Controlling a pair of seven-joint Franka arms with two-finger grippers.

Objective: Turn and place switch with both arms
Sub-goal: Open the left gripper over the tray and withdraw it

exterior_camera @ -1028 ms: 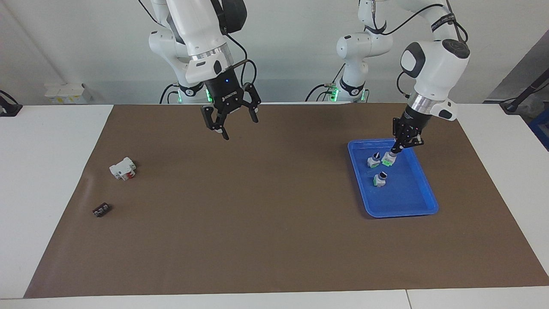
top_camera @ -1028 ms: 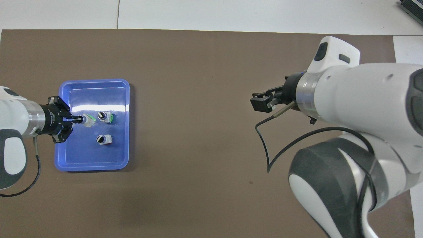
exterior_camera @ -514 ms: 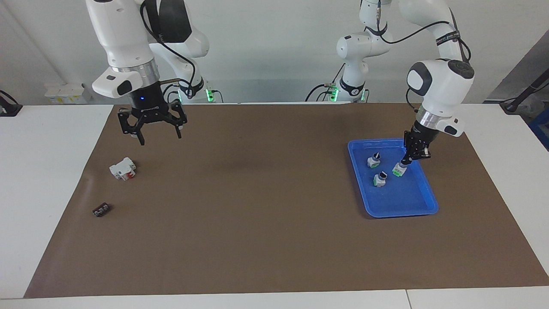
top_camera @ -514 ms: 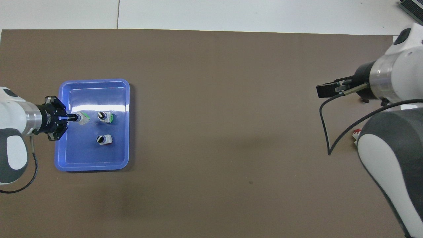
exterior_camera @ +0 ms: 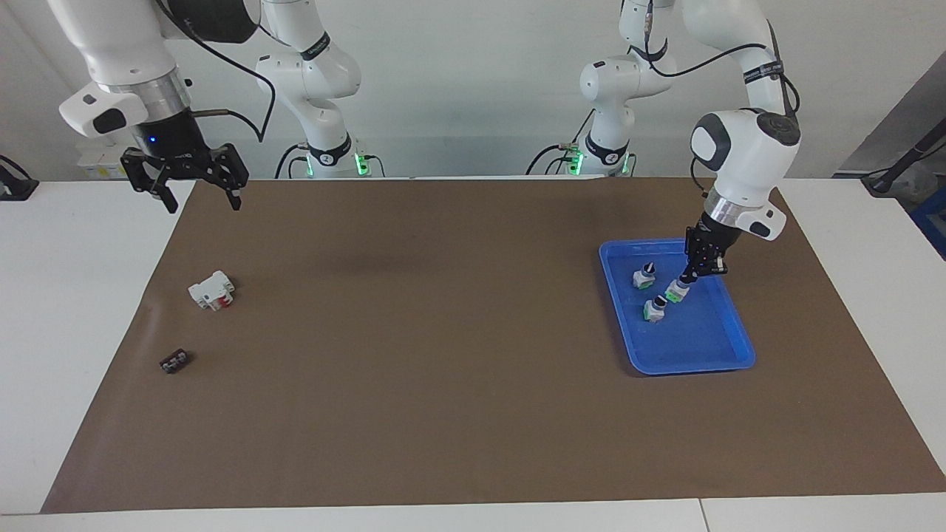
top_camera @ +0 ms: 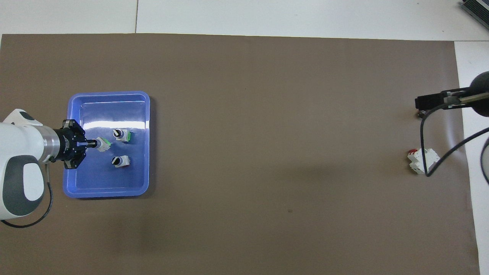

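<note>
We see the left tool (exterior_camera: 685,280) clamped on a switch (exterior_camera: 673,291) over the blue tray (exterior_camera: 695,355). The right tool (exterior_camera: 199,197) hangs wide open above the worktop's (exterior_camera: 74,295) edge.

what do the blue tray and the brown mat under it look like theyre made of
The blue tray looks like moulded plastic with a glossy finish: its floor shows a bright white glare in the overhead view, and it has rounded corners and a raised rim. The brown mat looks like thin matte paper or a similar sheet: no glare, flat even colour, a faint crease near the right arm's end. Neither is certain from looks alone.
</note>
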